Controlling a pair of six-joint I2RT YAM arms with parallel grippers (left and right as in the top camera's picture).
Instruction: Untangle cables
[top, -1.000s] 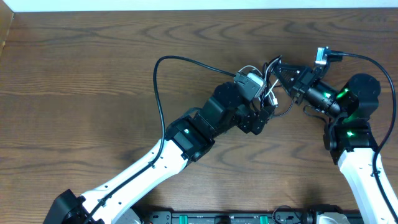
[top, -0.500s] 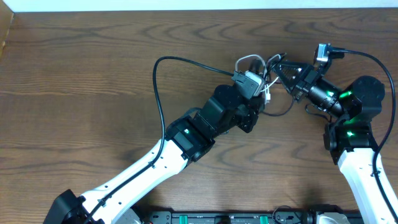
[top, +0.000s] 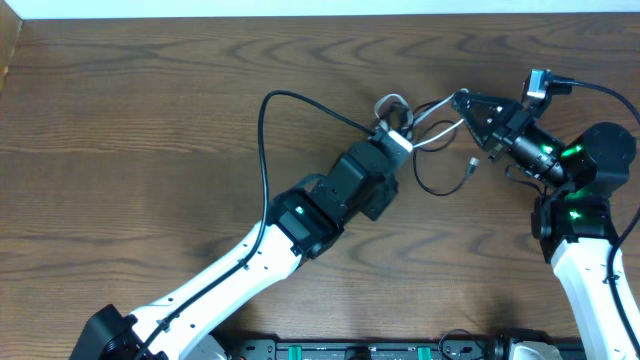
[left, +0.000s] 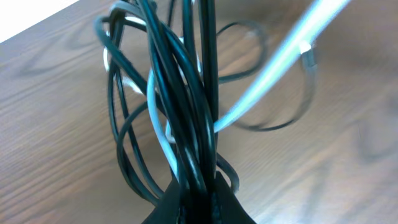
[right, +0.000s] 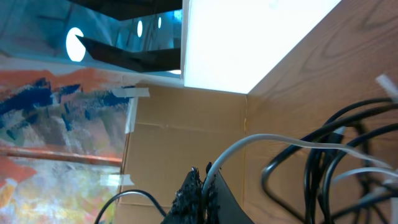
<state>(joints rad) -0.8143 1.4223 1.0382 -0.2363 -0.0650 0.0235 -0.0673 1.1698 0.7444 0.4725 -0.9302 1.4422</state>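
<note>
1. Upper centre of the overhead frame: the cables (top: 428, 130), several black cords and one white, are bunched in a knot between two robot arms, partly raised off the wooden table (top: 150, 120).
2. One white cable (top: 440, 132) runs taut across the gap between the arms. Below it a black loop (top: 436, 186) sags toward the table, and a small plug (top: 472, 164) shows just to its right.
3. Left gripper (left: 198, 194), at bottom centre of its own wrist view, is clamped tight on a bunch of black strands with the white one threaded among them.
4. Right gripper (top: 462, 100), in the upper right of the overhead frame, is pinched closed on the white cable. The right wrist view shows the cable curving out from between its fingertips.
5. Both arms hold the same tangle, and the left one grips many strands at once. Pulling further apart would likely cinch the knot rather than free the white cable.
6. The thin white cable could also slip from the narrow pinch or be strained under tension. The loose plug may snag in a loop as the strands are drawn through.
</note>
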